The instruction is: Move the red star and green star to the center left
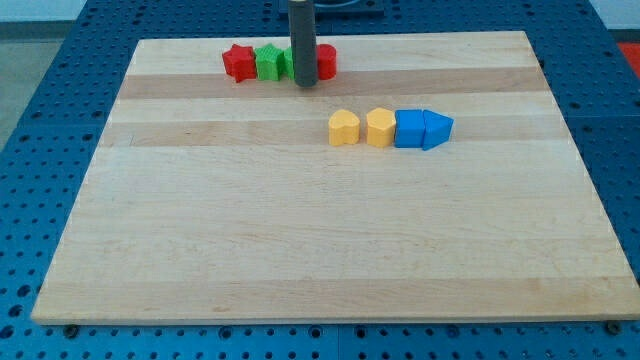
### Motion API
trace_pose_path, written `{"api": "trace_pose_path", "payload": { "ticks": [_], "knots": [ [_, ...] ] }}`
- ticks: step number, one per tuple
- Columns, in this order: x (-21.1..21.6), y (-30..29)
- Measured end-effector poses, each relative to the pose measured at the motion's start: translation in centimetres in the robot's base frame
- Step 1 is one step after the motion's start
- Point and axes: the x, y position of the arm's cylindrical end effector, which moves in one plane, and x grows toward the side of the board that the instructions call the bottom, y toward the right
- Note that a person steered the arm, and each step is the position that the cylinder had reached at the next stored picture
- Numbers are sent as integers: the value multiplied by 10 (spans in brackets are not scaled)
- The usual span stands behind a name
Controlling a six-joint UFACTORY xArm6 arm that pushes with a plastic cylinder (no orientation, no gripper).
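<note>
A red star [238,62] lies near the view's top, left of centre, on the wooden board [300,230]. A green block [270,62] touches its right side; its shape may be a star, but the rod partly hides a second green piece behind it. A red block [325,62] shows just right of the rod; its shape is unclear. My tip [305,84] stands at the front of this row, between the green and the right red block, touching or nearly touching them.
A row of blocks lies right of centre: a yellow block [344,128], a yellow hexagon-like block [380,128], a blue cube [410,129] and a blue triangular block [437,129]. Blue perforated table surrounds the board.
</note>
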Motion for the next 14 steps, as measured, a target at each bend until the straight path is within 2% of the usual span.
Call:
{"api": "trace_pose_path", "payload": {
  "ticks": [3, 4, 8, 11, 13, 14],
  "knots": [
    [3, 12],
    [10, 53],
    [32, 135],
    [74, 177],
    [112, 180],
    [118, 180]
  ]
}}
